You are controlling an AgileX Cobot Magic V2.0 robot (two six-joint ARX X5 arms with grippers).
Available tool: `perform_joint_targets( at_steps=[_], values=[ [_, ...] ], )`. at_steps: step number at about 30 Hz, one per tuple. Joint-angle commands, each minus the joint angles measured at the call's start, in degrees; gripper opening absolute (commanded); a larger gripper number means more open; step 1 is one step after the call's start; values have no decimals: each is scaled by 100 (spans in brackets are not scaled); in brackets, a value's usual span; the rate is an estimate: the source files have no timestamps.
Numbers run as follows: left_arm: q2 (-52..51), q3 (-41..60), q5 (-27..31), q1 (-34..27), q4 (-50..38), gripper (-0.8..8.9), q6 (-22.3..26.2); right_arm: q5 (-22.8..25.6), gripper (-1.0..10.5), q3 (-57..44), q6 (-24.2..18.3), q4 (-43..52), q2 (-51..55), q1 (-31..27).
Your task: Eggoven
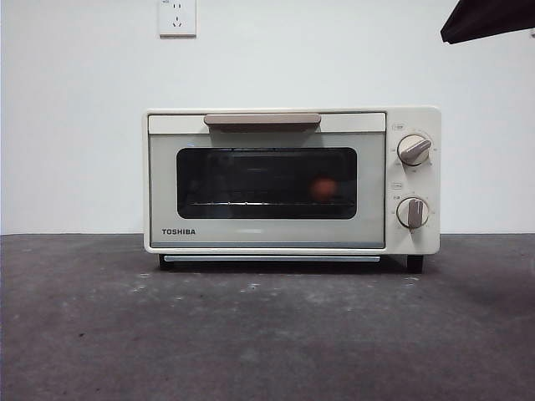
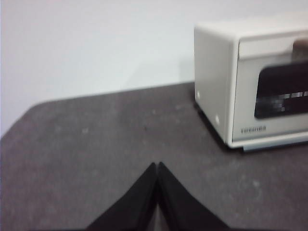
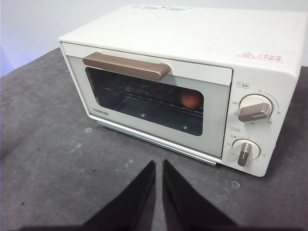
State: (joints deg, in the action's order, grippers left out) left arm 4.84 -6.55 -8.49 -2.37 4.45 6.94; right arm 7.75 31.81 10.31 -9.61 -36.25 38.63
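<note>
Front view
Oven: the cream toaster oven (image 1: 292, 180) is a smooth rounded box on short black feet, standing on the dark, mottled table (image 1: 267, 334); its door is closed.
Door: a dark glass window (image 1: 266, 183) with rounded corners sits under a flat tan bar handle (image 1: 262, 120), with black TOSHIBA lettering below the glass.
Knobs: two round knobs with tan grips, upper knob (image 1: 414, 149) and lower knob (image 1: 412, 212), are stacked on the oven's right panel.
Egg: the small reddish-brown egg (image 1: 323, 188) rests on the wire rack inside the oven, behind the glass, toward the knob side.
Wall: plain white, with a white socket (image 1: 177, 17) above the oven.
Arm: only a dark tip (image 1: 489, 18) shows, high above the oven's knob side.

Left wrist view
Left gripper (image 2: 157, 166): matte black tapered jaws pressed together at the tips, holding nothing, over the bare table, well apart from the oven's plain side.
Oven: blurred; its side wall and part of the door show.

Right wrist view
Right gripper (image 3: 159, 163): black wedge-shaped jaws nearly closed, a thin slit between them, empty, hovering near the oven's front, touching nothing.
Oven top: smooth, with a small red warning label (image 3: 259, 56).
Egg: glossy, on the rack behind the glass, near the knobs.
</note>
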Motion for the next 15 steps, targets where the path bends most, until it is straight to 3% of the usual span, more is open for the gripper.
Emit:
perform_joint_targets(
  at_steps=[1,10,15],
  values=[
    [-153,118,17,-28,151,8,2,24,5,0,-50,59,-24,52],
    [-468,570,15,-28,468,8,-280,24,5,0,-50,59,-24,52],
    [-468,636,13,-28,553,7,-807,24,5,0,-52,59,-24,52]
  ],
)
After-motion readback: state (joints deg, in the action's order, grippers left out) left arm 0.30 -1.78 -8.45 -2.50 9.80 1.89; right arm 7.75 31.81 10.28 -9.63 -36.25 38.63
